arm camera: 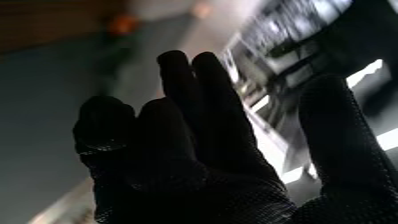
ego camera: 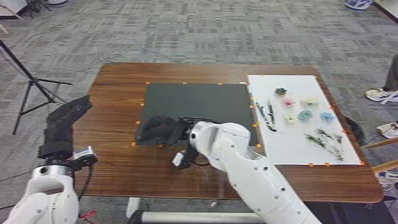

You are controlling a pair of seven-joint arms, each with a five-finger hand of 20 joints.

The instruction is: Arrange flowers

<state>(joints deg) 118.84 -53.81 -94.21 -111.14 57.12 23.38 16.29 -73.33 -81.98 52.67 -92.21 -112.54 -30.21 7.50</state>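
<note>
My brown wooden desk (ego camera: 115, 85), seen from the head camera.
On it I have a dark mat (ego camera: 195, 100) near the middle and a white sheet (ego camera: 289, 150) just beside it on the right, both flat, the sheet reaching closer to me. I can make out small orange markers (ego camera: 133, 143) dotted along their edges; the wood has rounded corners.
</note>
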